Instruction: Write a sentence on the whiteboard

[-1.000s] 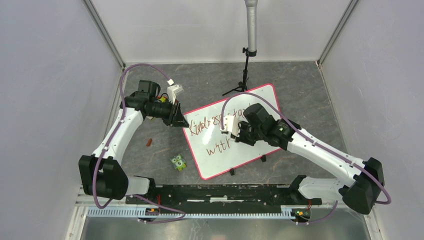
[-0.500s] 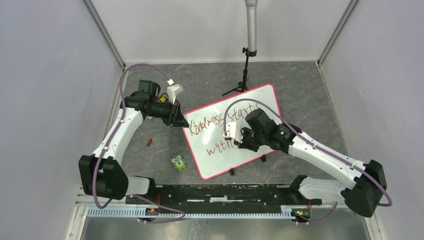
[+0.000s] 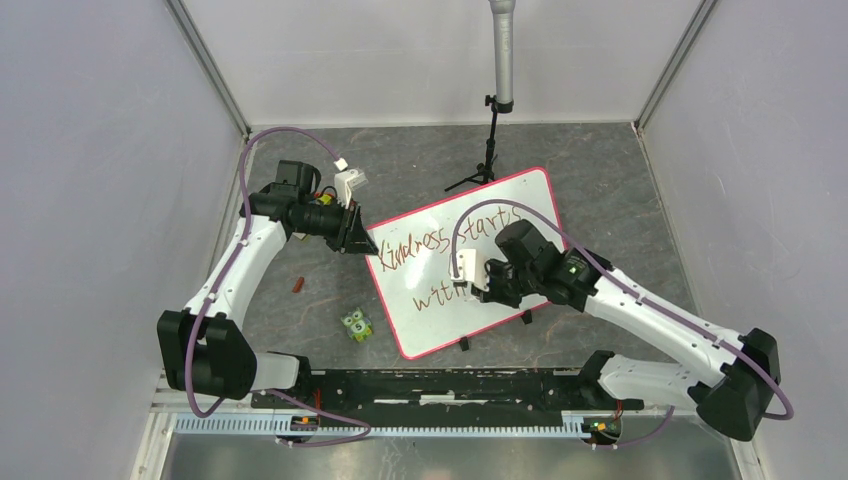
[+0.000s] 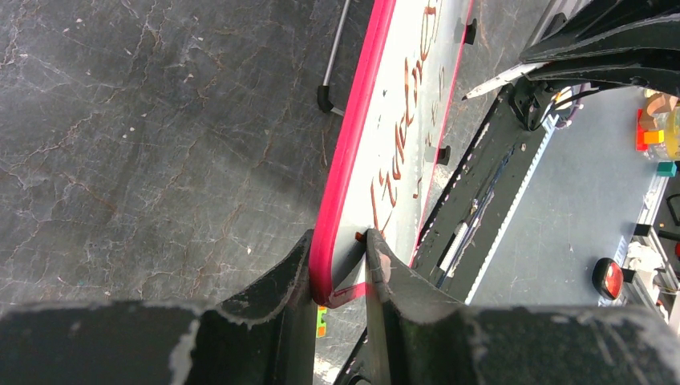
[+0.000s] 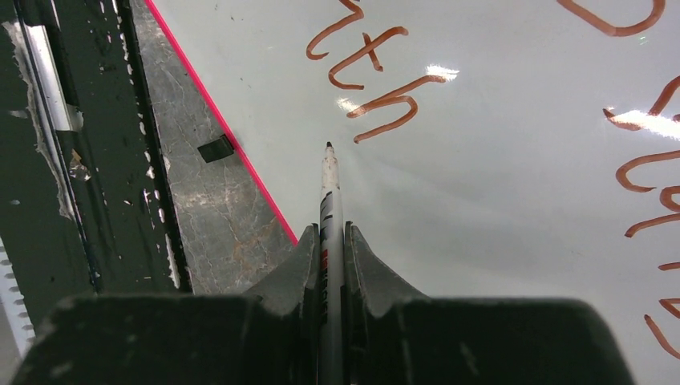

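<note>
My dark grey, stone-patterned table [image 3: 620, 180] carries the whiteboard [image 3: 430, 325] on its small black feet, with a black tripod stand [image 3: 487, 160] just beyond the whiteboard's far edge, a small green owl figure [image 3: 356, 325] beside its near left corner and a small red-brown cap-like piece [image 3: 298, 285] further left.

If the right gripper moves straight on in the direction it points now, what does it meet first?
The marker held in the right gripper would likely touch the whiteboard first, just beside the sentence; the tip's height above it is unclear.

Red-pink-framed white whiteboard [image 3: 440, 325], brownish-red sentence [image 3: 430, 245], dk grey veined table [image 3: 600, 180], green toy [image 3: 356, 325]
</note>
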Robot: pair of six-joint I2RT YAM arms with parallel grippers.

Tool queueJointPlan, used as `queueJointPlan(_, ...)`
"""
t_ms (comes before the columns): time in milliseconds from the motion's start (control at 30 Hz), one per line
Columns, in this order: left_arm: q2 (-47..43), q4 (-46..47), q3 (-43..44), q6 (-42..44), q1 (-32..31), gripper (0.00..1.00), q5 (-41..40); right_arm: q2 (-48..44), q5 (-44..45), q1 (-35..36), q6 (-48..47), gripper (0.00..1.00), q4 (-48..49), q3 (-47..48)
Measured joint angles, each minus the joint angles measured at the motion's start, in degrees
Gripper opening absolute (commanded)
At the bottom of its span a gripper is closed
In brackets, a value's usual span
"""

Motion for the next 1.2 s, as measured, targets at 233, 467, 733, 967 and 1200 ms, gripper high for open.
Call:
queueJointPlan(233, 0.0, 0.0, 0.0, 0.0, 0.0, 0.02, 0.0, -0.2, -2.5, -3.3, -0.3, 0.00, -0.6, 2.5)
queueJointPlan(467, 0.0, 0.0, 0.0, 0.0, 0.0, 0.02, 0.0, -0.2, -5.7, -9.5, -1.6, 0.00, -1.4, 4.0)
queueJointPlan(733, 0.0, 0.0, 0.0, 0.0, 0.0, 0.02, 0.0, -1.0, -8.2, -14.5, -2.9, 0.00, -3.6, 3.9)
queueJointPlan(967, 0.0, 0.0, 0.0, 0.0, 0.0, 0.02, 0.0, -2.1, -7.9, -14.7, -2.7, 0.00, -3.0, 3.4)
queueJointPlan(1200, 0.0, 0.0, 0.0, 0.0, 0.0, 0.02, 0.0, -1.8, -7.2, -14.6, -2.6, 0.00, -1.9, 2.7)
